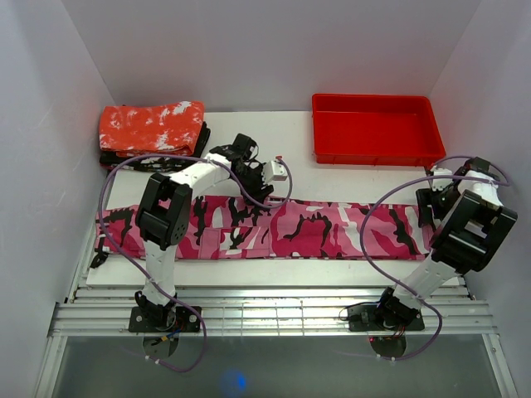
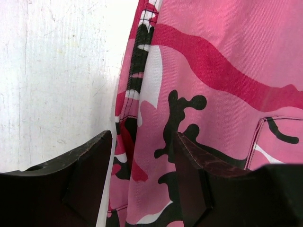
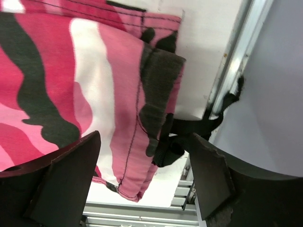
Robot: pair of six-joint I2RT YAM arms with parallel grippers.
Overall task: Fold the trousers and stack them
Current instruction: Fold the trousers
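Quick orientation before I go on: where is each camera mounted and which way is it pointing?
Top external: above and behind the arms, looking down on the table, trousers, both arms.
Left wrist: on the left arm, looking down past the open left claw at the trousers' edge.
Right wrist: on the right arm, looking past the open right claw at the trousers' end.
Shared: all three see the trousers.

The left arm (image 1: 163,207) and right arm (image 1: 469,232) are each built of white links and blocky black joints. Each has a looping purple cable (image 1: 102,203) running to a black base (image 1: 163,319). The fingers (image 2: 85,175) are dark, flat-faced wedges with rough, worn edges.
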